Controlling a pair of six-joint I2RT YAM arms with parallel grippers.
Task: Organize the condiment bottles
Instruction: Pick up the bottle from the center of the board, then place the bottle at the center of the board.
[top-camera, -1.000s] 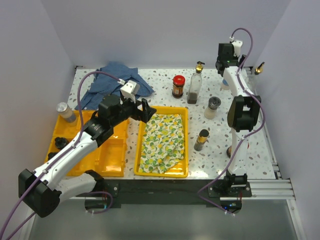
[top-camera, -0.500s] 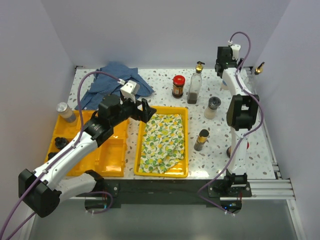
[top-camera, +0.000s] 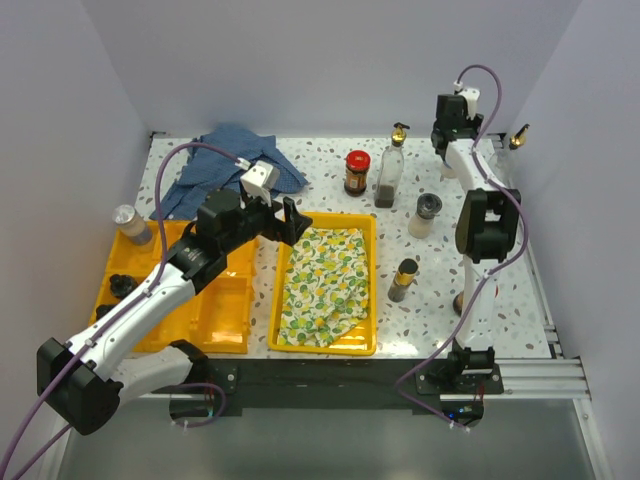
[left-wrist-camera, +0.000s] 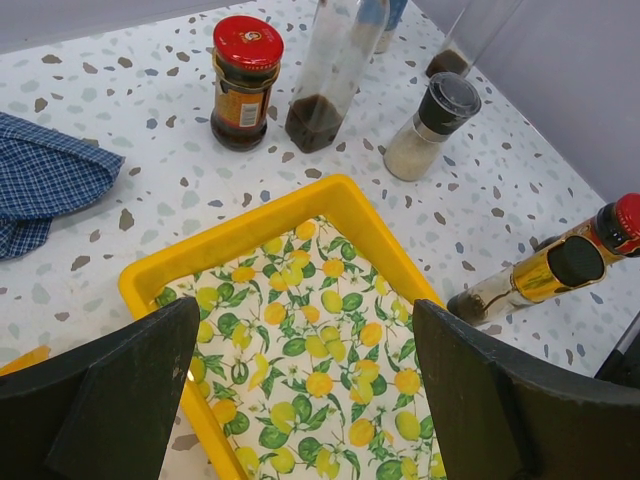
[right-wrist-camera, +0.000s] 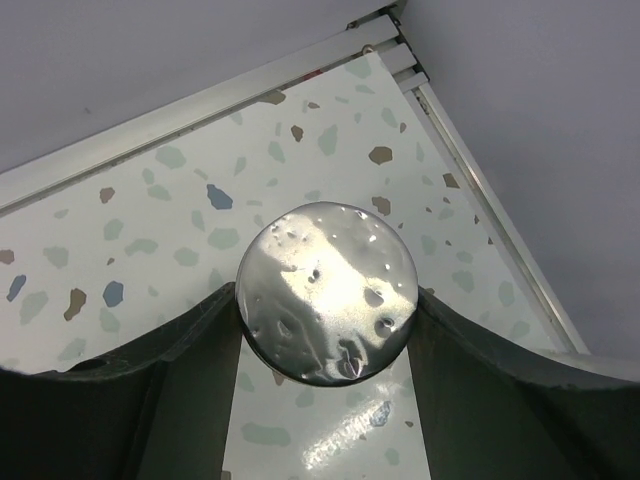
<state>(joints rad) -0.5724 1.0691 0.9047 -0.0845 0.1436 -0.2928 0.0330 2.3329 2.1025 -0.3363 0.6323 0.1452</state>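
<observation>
A blue checked cloth is bunched at the far left of the speckled surface, well apart from the bottles. The left tool is held wide open above the far left corner of the yellow tray, with nothing gripped between its fingers. A red-capped bottle near the right edge is largely hidden from above by the right arm.

The yellow tray is lined with a lemon-print cloth. A divided yellow tray lies just beside it on the left. A silver-lidded shaker stands in its far left compartment, and a dark-capped item is seen in a nearer compartment at the left edge.

Beyond the lined tray, a red-lidded jar and a clear glass bottle with dark sauce at its bottom are set upright, just beside each other. A grey-capped shaker stands to their right, and a gold-necked bottle stands upright near the tray's right side. A gold-pourer bottle is seen by the right wall.

At the far right corner, the right tool is closed against both sides of a silver-topped bottle. Only its round top is shown, facing straight up.
</observation>
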